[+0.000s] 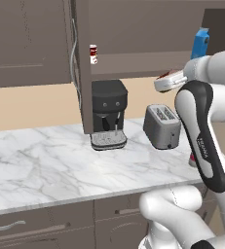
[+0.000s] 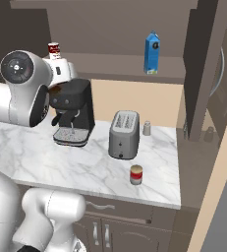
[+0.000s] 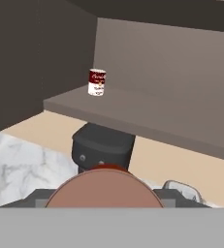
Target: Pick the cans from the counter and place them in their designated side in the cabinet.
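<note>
Red-brown can (image 3: 104, 186) sits gripped between the fingers below the cabinet (image 3: 147, 109) shelf.

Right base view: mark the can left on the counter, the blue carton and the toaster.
can (image 2: 136, 174), right base view, its side.
blue carton (image 2: 152, 53), right base view, front face.
toaster (image 2: 124, 135), right base view, front side.

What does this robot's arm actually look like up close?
The arm is smooth, rounded white segments linked by glossy black sections, one bearing small pale lettering. A round grey cap with a dark centre covers one joint.
</note>
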Robot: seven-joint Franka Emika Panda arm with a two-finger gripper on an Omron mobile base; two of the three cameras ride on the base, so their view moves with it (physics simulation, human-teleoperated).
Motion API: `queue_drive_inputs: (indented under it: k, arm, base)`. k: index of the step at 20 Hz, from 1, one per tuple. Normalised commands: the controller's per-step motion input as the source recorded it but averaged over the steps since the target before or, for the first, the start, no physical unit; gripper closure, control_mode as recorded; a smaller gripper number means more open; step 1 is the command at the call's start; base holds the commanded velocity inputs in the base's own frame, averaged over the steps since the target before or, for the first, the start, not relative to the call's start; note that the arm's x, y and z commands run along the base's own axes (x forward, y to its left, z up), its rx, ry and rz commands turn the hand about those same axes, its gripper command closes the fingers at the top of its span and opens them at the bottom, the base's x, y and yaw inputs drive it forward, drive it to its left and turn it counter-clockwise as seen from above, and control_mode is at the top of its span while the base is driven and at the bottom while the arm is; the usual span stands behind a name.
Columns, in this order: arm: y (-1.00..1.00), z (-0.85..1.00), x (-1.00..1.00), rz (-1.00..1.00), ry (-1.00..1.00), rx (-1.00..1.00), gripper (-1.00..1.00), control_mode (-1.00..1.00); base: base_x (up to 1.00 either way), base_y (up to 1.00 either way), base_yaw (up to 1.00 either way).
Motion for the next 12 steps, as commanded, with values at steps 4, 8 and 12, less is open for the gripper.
queue_drive_inputs:
  k: [4, 8, 12]
  arm:
    - [0.0, 0.1, 0.05, 0.02, -0.04, 0.01, 1.0, -1.0]
    - [0.0, 0.06, 0.14, 0.02, -0.01, 0.01, 1.0, -1.0]
    - [0.0, 0.02, 0.17, 0.01, 0.0, 0.0, 1.0, -1.0]
  base:
    - [0.0, 0.0, 0.0]
    - [0.0, 0.0, 0.0]
    - [0.0, 0.0, 0.0]
